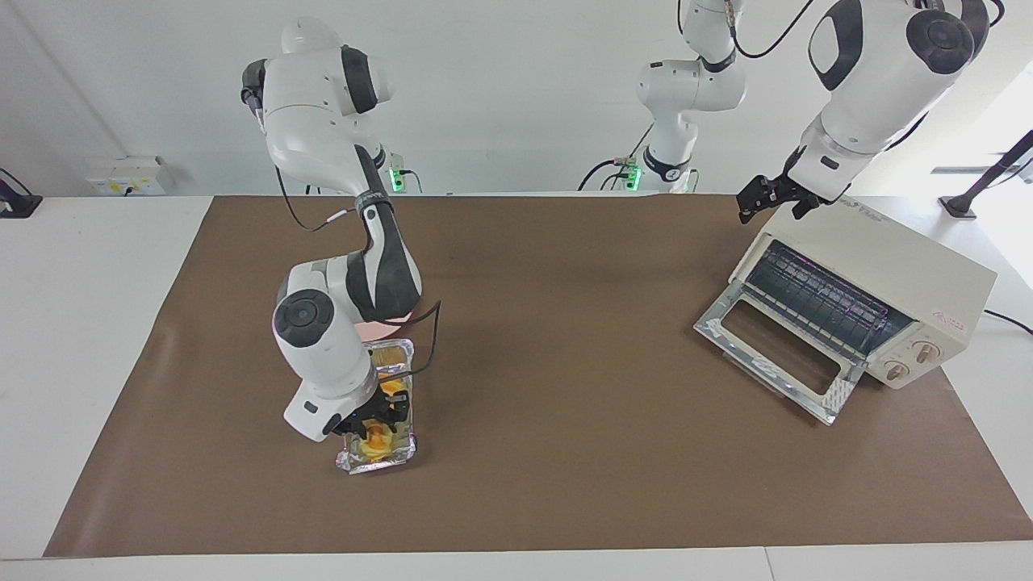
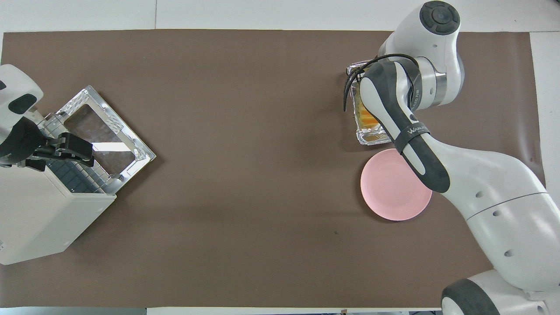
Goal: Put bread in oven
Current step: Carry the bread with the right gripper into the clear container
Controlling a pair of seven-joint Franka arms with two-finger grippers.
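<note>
low in the left half of the facing view, the right gripper [image 1: 379,418] is down inside the crinkled silver foil tray [image 1: 401,458], its dark fingers either side of the golden yellow-orange bread [image 1: 376,443], which lies in the tray; whether they already grip the loaf or only bracket it i cannot tell, since the wrist hides much of it. seen from overhead, at the upper right of the frame, the right arm covers most of the foil tray [image 2: 361,137] and only a strip of the bread [image 2: 365,117] shows. the round pink plate [image 2: 396,184] sits just beside the tray, nearer to the robots.

at the right of the facing view the boxy cream-white toaster oven [image 1: 912,266] stands at the left arm's end of the brown mat [image 1: 565,323], its glass door [image 1: 771,355] dropped open and the wire rack visible inside. the left gripper [image 1: 771,199] hangs over the oven's top edge, fingers apparently somewhat apart, holding nothing. overhead, the left gripper [image 2: 72,148] shows at mid left, over the oven [image 2: 43,218] mouth.
</note>
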